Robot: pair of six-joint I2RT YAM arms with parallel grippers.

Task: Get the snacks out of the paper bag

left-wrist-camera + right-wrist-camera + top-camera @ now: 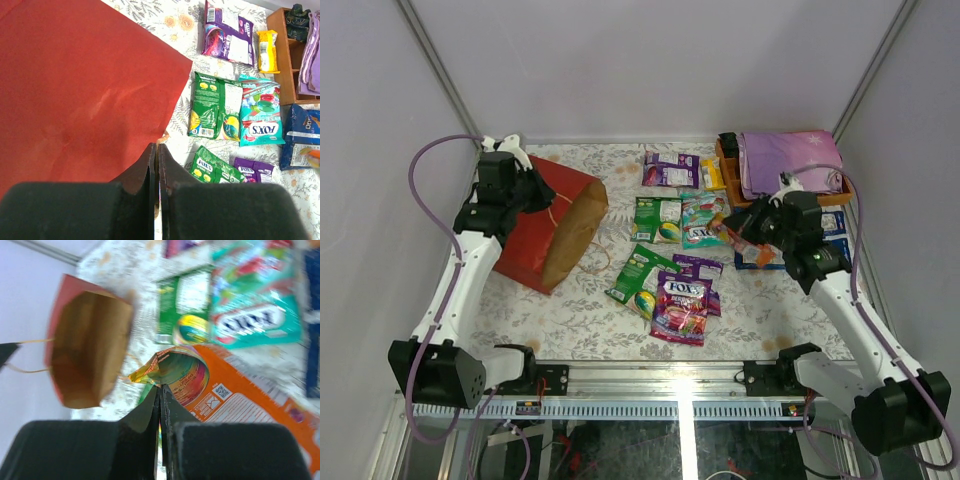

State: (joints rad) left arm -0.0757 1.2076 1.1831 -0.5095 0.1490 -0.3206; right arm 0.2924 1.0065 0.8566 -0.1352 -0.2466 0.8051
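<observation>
Right claw [161,388] pinched shut on edge of orange packet [250,400], well right of paper bag [532,238]. Left claw [157,146] shut on bag's cord handle (brown mouth faces right). Other packets [657,220] lie scattered right of bag.

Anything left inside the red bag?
In the large red paper carrier bag, the right wrist view shows only bare brown lining through the open mouth, no packets. Deep end blurred: can't tell.

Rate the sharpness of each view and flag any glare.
Right wrist: motion-blurred, the teal packet and bag smeared. Left wrist: crisp, print on a green packet readable. Top external: evenly lit, a bright glare streak on the front rail.
</observation>
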